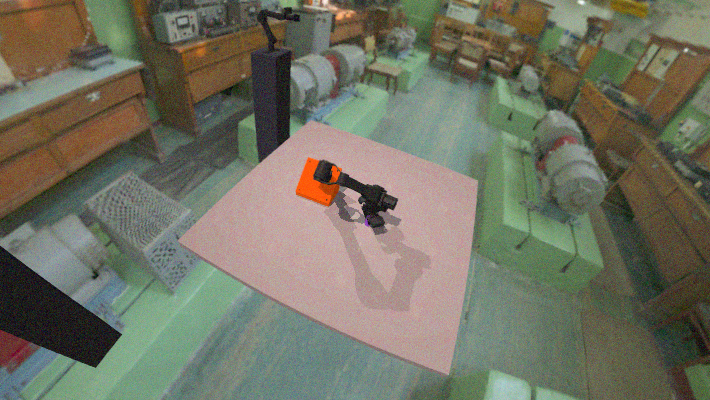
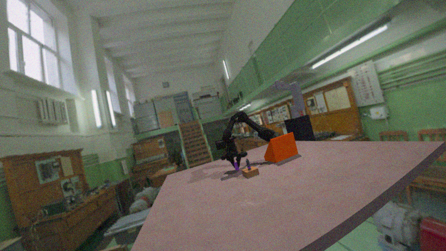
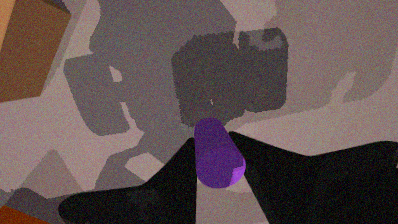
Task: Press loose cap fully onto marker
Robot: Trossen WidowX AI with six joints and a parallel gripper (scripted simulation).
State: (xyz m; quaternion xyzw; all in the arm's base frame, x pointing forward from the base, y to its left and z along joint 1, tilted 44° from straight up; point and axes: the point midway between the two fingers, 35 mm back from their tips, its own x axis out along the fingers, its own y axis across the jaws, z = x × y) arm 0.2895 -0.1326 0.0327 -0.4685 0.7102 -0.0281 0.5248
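The purple cap [image 1: 367, 222] [image 2: 236, 166] [image 3: 217, 160] stands upright at the table top, beside the holder block. My gripper [image 2: 236, 169] [image 3: 211, 139] points down and is shut on the cap, with one black finger against each side of it. The dark marker [image 2: 248, 164] stands upright and uncapped in the tan holder block [image 2: 250, 173] [image 3: 30, 52], to the right of the gripper in the exterior view. The wrist view shows only part of the block, at its top left. In the top view the arm hides the block and the marker.
An orange wedge-shaped block [image 1: 312, 187] [image 2: 282, 148] [image 3: 17, 216] is at the arm's base, beyond the holder block. The pink table [image 1: 280, 250] [image 2: 251, 213] carries the arm's dark shadows. A dark pedestal [image 1: 272, 100] with another small arm stands behind the table's edge.
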